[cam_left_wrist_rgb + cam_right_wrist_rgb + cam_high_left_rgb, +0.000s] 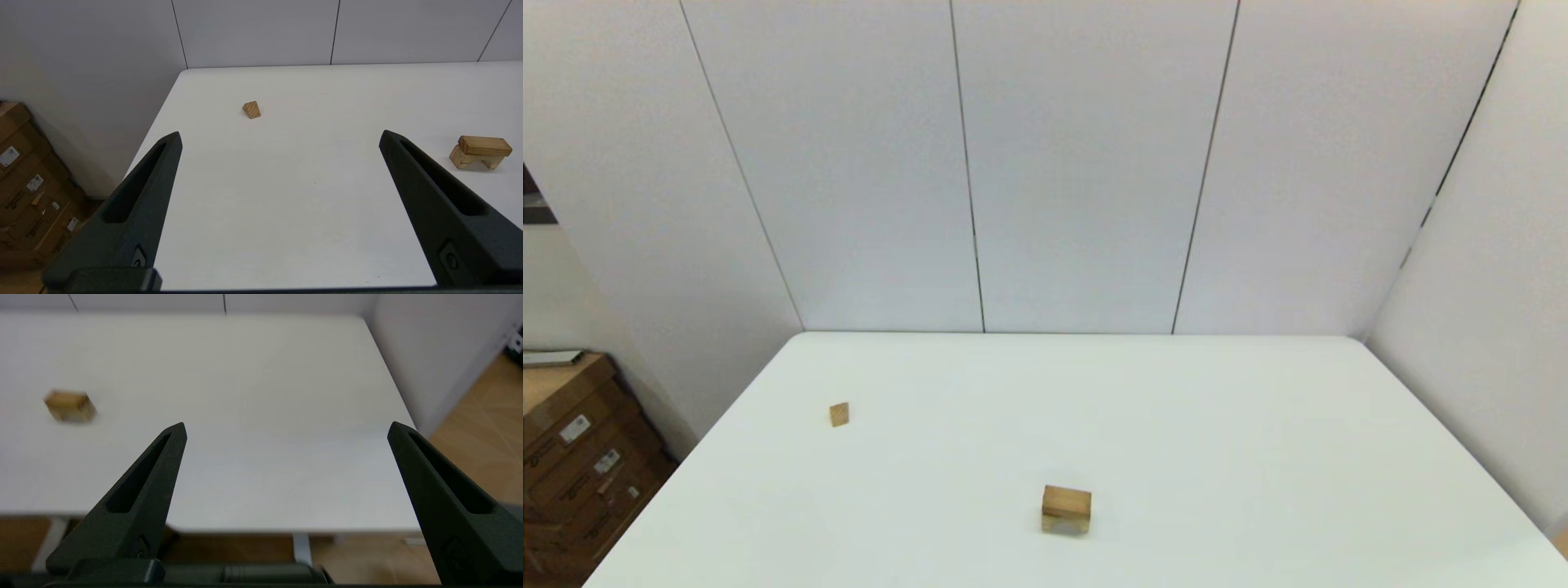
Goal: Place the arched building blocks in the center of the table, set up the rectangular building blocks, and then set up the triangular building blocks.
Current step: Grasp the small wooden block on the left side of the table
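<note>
Fingers spread on both grippers, left [280, 136] and right [286, 428] (empty), over bare table [1258, 457] margins.

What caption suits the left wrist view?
Open left claw faces triangular block; rectangular block rests atop arched block.

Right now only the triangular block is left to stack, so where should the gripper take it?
Grip the triangular block across its two flat grained end faces, coming from above with the open left gripper; its sloped sides would probably slip between the fingers.
</note>
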### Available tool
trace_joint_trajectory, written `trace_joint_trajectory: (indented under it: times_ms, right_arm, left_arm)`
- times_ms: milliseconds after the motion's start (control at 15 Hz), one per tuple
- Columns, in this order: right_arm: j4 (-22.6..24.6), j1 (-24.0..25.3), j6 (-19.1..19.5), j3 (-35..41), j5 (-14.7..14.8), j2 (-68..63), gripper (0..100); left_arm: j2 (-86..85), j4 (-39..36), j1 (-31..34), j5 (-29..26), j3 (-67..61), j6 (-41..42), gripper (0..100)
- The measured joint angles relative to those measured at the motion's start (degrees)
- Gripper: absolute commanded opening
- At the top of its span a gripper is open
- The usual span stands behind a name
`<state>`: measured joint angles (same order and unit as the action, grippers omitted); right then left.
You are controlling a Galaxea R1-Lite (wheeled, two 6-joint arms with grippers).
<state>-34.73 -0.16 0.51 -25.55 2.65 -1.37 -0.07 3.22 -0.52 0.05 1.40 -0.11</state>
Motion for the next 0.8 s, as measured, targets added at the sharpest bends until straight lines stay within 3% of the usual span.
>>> trace_joint_trajectory:
  times_ms: [400, 667, 800]
  right_arm:
    - [25.87, 0.09, 1.17, 19.86, -1.50, 1.46, 100]
    - [30.79, 0.06, 5.24, 23.76, -3.13, 1.50, 100]
    - [31.98, 0.06, 5.49, 24.28, -3.52, 1.50, 100]
  left_arm:
    - [0.00, 0.00, 0.00, 0.02, 0.00, -0.05, 100]
    - [0.00, 0.00, 0.00, 0.02, 0.00, 0.00, 100]
    - [0.00, 0.00, 0.00, 0.05, 0.00, 0.11, 100]
